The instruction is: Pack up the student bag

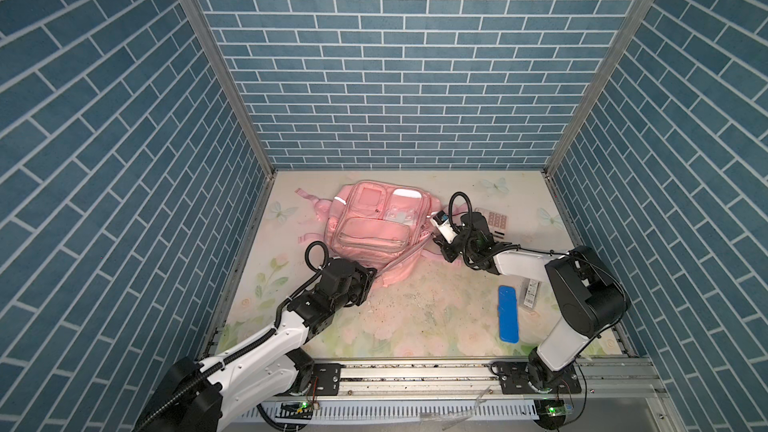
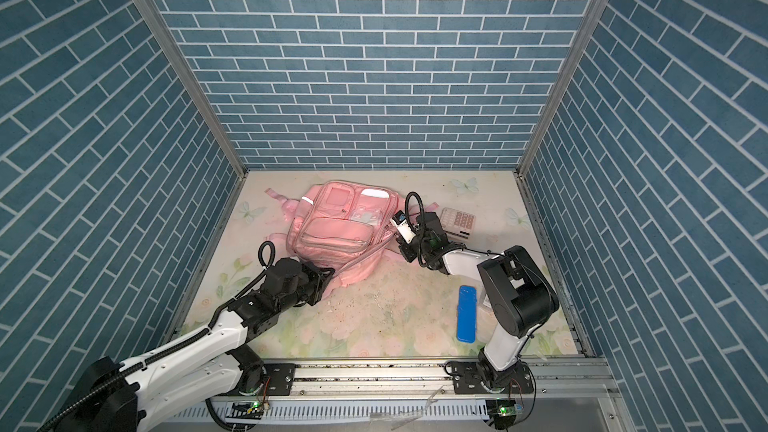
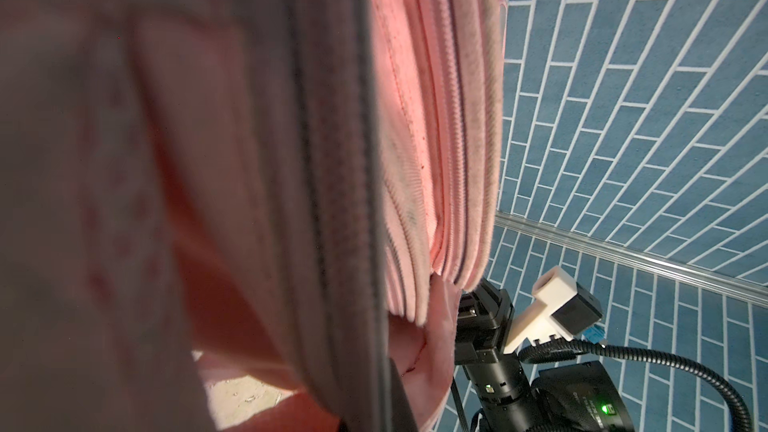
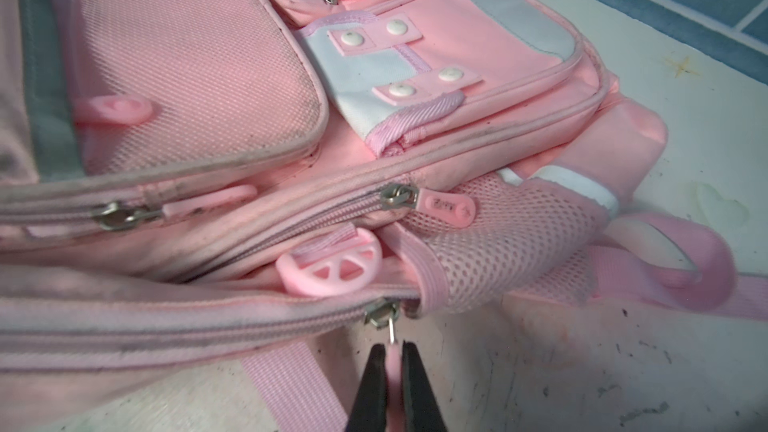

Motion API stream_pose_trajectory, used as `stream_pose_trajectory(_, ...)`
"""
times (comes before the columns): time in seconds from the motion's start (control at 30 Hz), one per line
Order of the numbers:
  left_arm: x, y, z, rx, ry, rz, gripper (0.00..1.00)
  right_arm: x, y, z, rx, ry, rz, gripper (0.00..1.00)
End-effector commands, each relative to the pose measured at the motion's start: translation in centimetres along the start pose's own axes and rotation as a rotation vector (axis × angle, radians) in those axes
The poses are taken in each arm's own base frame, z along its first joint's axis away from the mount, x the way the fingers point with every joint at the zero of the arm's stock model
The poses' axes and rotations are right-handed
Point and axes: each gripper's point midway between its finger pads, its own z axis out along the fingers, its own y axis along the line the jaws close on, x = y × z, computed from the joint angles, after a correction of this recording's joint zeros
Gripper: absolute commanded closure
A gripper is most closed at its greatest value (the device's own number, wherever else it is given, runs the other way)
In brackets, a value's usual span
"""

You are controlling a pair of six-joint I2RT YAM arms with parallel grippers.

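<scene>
The student bag (image 1: 370, 226) (image 2: 336, 222) is a pink backpack lying flat at the back of the table, pockets up. At its near left corner my left gripper (image 1: 374, 280) (image 2: 330, 276) is shut, pinching the bag's edge. Pink fabric and zip tape (image 3: 436, 118) fill most of the left wrist view and hide the fingertips. At the bag's right side my right gripper (image 1: 435, 241) (image 2: 398, 241) (image 4: 392, 347) is shut on a pink zip pull (image 4: 392, 361). That pull hangs from a metal slider (image 4: 380, 313) on the bag's lowest zip, just below the mesh side pocket (image 4: 498, 243).
A blue pencil case (image 1: 508, 313) (image 2: 467, 312) lies at the front right beside the right arm. A clear packet (image 1: 531, 292) sits partly behind that arm. A calculator (image 1: 494, 220) (image 2: 457, 222) lies right of the bag. Blue brick walls enclose three sides.
</scene>
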Motion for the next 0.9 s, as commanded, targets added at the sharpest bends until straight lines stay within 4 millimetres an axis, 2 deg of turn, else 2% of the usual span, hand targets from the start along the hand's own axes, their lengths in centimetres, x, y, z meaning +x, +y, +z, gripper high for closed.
stream_pose_trajectory(0.0, 0.4, -1.8, -0.5, 0.081, 0.020, 0.013, 1.00, -0.6, -1.6, 0.5, 0.051, 0.008, 0.002, 1.00)
stream_pose_trajectory(0.23, 0.6, -1.8, -0.5, 0.090, 0.020, 0.003, 1.00, 0.1, -2.8, 1.2, 0.101, 0.074, 0.047, 1.00)
stream_pose_trajectory(0.37, 0.9, -2.1, -0.5, 0.094, 0.016, 0.002, 1.00, -0.4, -2.5, 1.1, 0.079, 0.077, 0.066, 0.99)
stream_pose_trajectory(0.43, 1.0, -2.0, -0.4, 0.091, 0.012, 0.001, 1.00, -0.8, -2.4, 0.9, 0.070, 0.084, 0.083, 0.84)
stream_pose_trajectory(0.6, 1.3, -1.4, -0.3, 0.075, 0.007, 0.000, 1.00, -2.1, -1.9, -1.1, 0.065, 0.042, 0.126, 0.59)
stream_pose_trajectory(0.63, 1.4, -1.4, -0.3, 0.073, 0.005, 0.010, 0.97, -2.4, -1.6, -1.7, 0.059, 0.028, 0.130, 0.57)
stream_pose_trajectory(0.77, 1.3, -1.7, -0.8, 0.039, -0.013, 0.078, 0.62, -3.2, -0.6, -4.3, 0.043, -0.020, 0.147, 0.49)
stream_pose_trajectory(0.87, 1.3, -2.0, -1.4, 0.010, -0.025, 0.145, 0.52, -4.1, 0.2, -6.4, 0.024, -0.065, 0.144, 0.45)
